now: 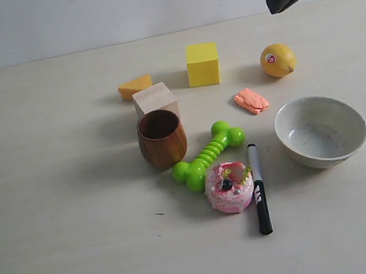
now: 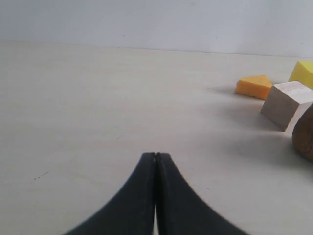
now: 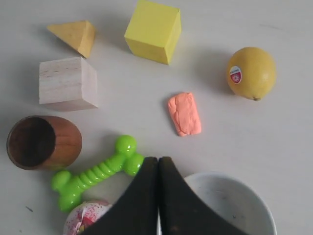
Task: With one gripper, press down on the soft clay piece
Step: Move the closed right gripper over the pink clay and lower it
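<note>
Lying flat on the pale worktop (image 1: 59, 237), the soft clay piece (image 3: 184, 113) is a small salmon-pink slab with a creased top; nothing touches it, and it sits out beyond the tips of the right fingers (image 3: 142, 196), clearly apart from them; those fingers are pressed together into one dark wedge, pinching nothing, and appear to hang well above the worktop; beyond the clay from the fingers stands a yellow cube (image 3: 153, 30), and off to one side a lemon (image 3: 251, 72), near the clay but not touching it; a white bowl (image 3: 220, 177) lies right under the fingertips, with a green bone toy (image 3: 95, 174) just beside them; a wooden cup (image 3: 43, 142), a pale wooden block (image 3: 67, 83) and an orange wedge (image 3: 74, 35) sit farther off on the toy's side.

The left fingers (image 2: 137, 196) are also pressed together, well above bare worktop and well apart from the clay, so the right fingers look the better choice.

The step in hand seems to be the approach. To do it well, carry the right fingers forward past the bowl's rim until the tips are over the slab's middle; keep them together as one blunt tip; come straight down; press slowly and stop once the clay gives; drifting toward the lemon could set it rolling.
</note>
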Controlling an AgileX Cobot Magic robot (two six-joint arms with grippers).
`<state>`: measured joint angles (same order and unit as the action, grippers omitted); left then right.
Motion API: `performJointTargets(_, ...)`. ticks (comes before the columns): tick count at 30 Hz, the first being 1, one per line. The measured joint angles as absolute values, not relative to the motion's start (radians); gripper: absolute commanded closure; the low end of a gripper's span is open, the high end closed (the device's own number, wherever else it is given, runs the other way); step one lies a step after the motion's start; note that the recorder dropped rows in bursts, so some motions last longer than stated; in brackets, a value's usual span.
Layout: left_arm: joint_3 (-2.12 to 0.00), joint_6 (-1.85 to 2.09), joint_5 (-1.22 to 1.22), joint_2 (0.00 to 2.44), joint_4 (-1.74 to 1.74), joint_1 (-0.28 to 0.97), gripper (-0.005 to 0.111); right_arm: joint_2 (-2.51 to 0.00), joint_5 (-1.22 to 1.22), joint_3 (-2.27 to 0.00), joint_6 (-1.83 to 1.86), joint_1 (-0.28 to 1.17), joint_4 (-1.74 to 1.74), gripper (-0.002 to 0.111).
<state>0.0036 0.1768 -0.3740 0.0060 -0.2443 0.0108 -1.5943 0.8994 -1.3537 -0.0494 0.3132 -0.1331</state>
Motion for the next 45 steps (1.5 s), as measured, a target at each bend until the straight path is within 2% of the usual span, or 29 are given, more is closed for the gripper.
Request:
performJointTargets(28, 0.004, 0.177, -0.374, 0.006, -0.244, 0.011, 0.107, -2.023, 1.001, -1.593, -0.078, 0.313, -0.125, 0.108)
performJointTargets(45, 0.004, 0.177, -0.374, 0.006, -0.244, 0.011, 0.107, -2.112, 0.996, -1.617, -0.135, 0.283, -0.076, 0.108)
